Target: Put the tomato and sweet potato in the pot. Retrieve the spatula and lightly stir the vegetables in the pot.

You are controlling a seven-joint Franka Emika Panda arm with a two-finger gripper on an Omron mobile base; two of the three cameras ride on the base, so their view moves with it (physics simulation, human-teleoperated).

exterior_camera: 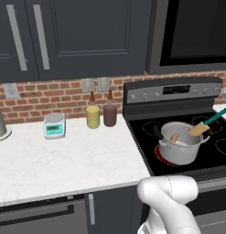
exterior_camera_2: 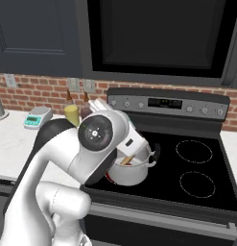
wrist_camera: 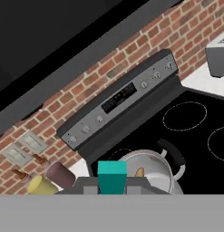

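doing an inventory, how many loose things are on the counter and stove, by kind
jars: 2, yellow jar and maroon jar
scale: 1
pot: 1
spatula: 1
sweet potato: 1, in the pot
canister: 1
tray: 1
total: at least 8

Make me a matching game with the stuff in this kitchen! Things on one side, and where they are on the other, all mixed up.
Things:
1. pot
2. spatula
3. yellow jar
4. kitchen scale

Places:
A. on the white counter, left of both jars
B. on the stove's front left burner
C. blade over the pot's rim, teal handle slanting up to the right
D. by the brick wall, right beside the maroon jar

Pairs: 1-B, 2-C, 3-D, 4-A
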